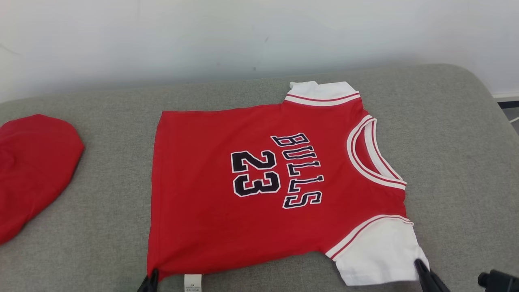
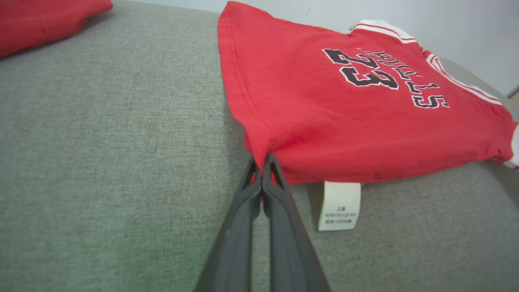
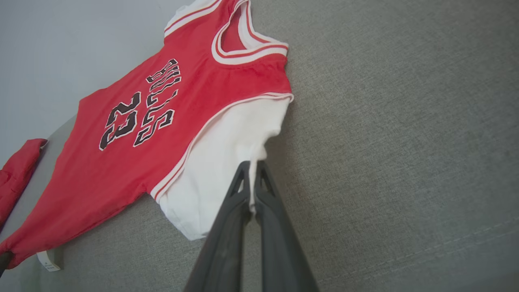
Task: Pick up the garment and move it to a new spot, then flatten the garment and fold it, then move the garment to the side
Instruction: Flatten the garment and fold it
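Far edge: the grey cushion (image 1: 101,170) runs up to a white wall (image 1: 162,36); its far right corner is rounded and drops away.
Open room left: a broad bare strip of grey lies between the Bulls jersey (image 1: 227,227) and a red garment (image 1: 32,170) at the left edge.
Open room right: bare grey from the collar out to the cushion's right side.
Jersey: it lies flat and print up in the middle of the cushion, hem to the left, collar to the right, number 23 beside the lettering.
Cut off: the red garment runs out of the picture on the left, so I cannot name it more closely. The cushion's near edge is below the frame.
Hard to make out: the far sleeve (image 1: 320,92) shows as a short white tab behind the shoulder. The print on the care label (image 2: 339,205) is too small to read. A dark piece (image 1: 498,280) at the near right corner is unclear to me.
My left fingers (image 2: 262,170): clenched on the near hem corner, red cloth bunched between the tips, the label just to their right.
My right fingers (image 3: 251,170): pinched together on the edge of the white near sleeve (image 3: 219,162), a fold of it caught between them.
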